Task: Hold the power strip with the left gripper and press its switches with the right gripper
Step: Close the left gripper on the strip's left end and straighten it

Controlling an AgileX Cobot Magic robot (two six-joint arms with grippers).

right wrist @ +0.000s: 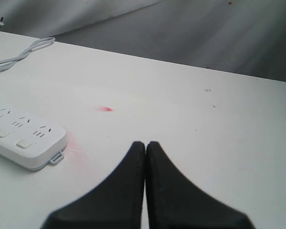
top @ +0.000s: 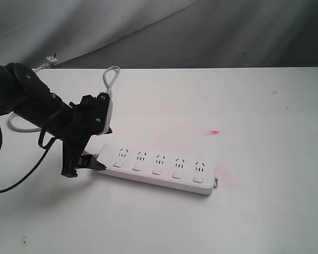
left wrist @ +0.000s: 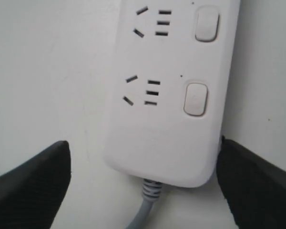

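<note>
Power strip (top: 159,166): white, five sockets, rigid smooth plastic, judged light and liable to slide; lies flat on the white surface (top: 254,106), with its grey cord (top: 111,79) trailing behind. Best hold: across the narrow cord end, clear of the switches (top: 156,171). Left end effector (left wrist: 144,147): jaws spread wide, straddling that end, nothing clamped. Right end effector (right wrist: 146,148): jaws closed, empty, well apart from the strip

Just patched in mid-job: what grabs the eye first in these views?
The white power strip lies flat on the table, its five switches facing up. The left gripper straddles its cord end with jaws wide open, not yet clamped. The right gripper is shut, away past the strip's other end.
</note>
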